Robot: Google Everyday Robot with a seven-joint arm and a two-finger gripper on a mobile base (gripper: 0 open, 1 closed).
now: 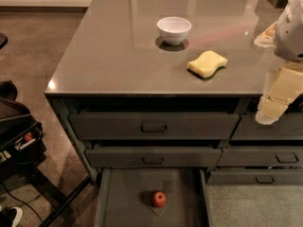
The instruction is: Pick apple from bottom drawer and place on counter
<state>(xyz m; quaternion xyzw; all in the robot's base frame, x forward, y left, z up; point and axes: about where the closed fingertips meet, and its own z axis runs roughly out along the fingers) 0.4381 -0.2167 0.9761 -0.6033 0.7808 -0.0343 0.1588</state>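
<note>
The apple [159,198] lies in the open bottom drawer [124,193], well apart from the gripper [274,103], which is at the counter [118,51] edge. The gripper is open.

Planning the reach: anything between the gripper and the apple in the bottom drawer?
Nothing visible. The gripper hangs at the right front edge of the counter, up and right of the open bottom drawer; the apple lies alone on its floor, uncovered.

Dim, warm light falls from above. The glossy counter [118,56] shows pale reflected streaks and small bright glints. The bowl [173,30] and sponge [207,63] cast short dark shadows. The bottom drawer [125,197] lies in gloom around the apple [159,198]. The gripper [269,112], at the right edge beside the counter's front, glows pale.
</note>
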